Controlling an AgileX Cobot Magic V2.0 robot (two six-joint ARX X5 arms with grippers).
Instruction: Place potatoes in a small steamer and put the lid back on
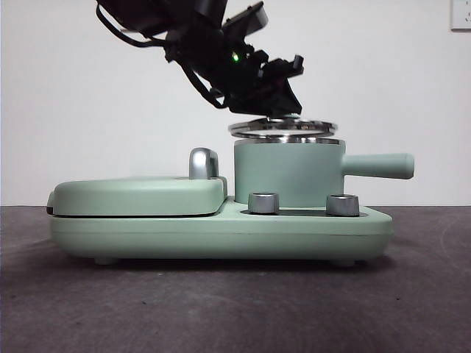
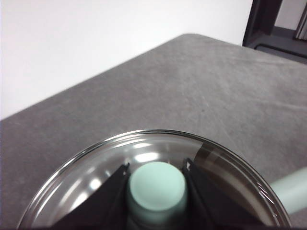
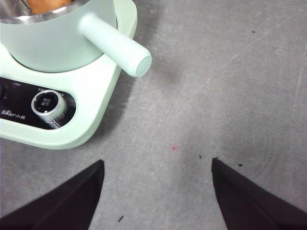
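Glass lid, steel-rimmed, just above matte mint steamer; knob pinched by left gripper. Cracked orange potato inside pot. Right gripper wide, empty, over grey table.

Even, bright light; white glare streaks the lid; the left wrist view is soft, slightly blurred.

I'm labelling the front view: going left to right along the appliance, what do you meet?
Closed griddle plate → its steel latch → first knob → second knob → the small steamer's side handle.
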